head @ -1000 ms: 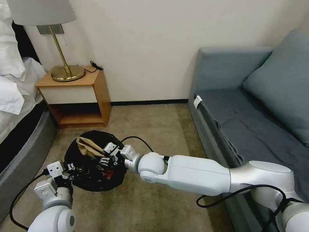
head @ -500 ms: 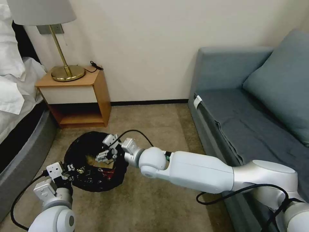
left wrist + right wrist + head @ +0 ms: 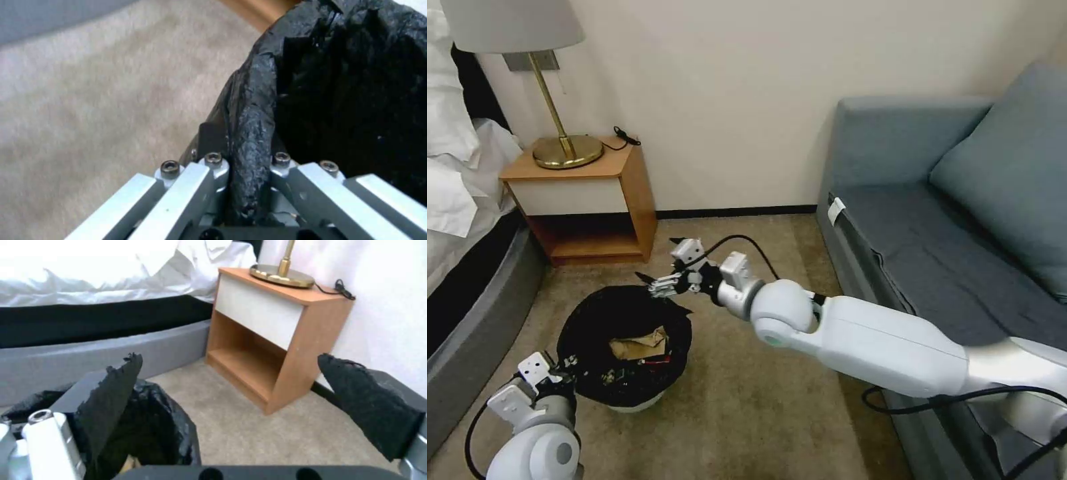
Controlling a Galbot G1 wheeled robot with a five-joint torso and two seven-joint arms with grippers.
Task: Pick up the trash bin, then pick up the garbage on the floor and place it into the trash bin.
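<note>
Two grippers at work. Head view: the trash bin (image 3: pixel 624 347) sits on the carpet (image 3: pixel 747 413) near the nightstand (image 3: pixel 587 200), w/ the left gripper (image 3: pixel 564 369) clamped on its near-left rim — prob. to steady or carry it so the mouth stays open and reachable. A crumpled brown paper bag (image 3: pixel 640 345) lies inside, w/ other litter bits beside it. The right gripper (image 3: pixel 652 281) hangs above the bin's far rim, fingers spread and holding nothing.

Left wrist view: the fingers (image 3: pixel 209 136) pinch a fold of black liner (image 3: pixel 249 140) over the rim, so grip is on bag plus wall.

Right wrist view: both pads (image 3: pixel 369 400) stand wide apart, nothing between; the bin's black edge (image 3: pixel 151 426) lies below, nightstand beyond — consistent w/ a drop already made, I'd judge.
</note>
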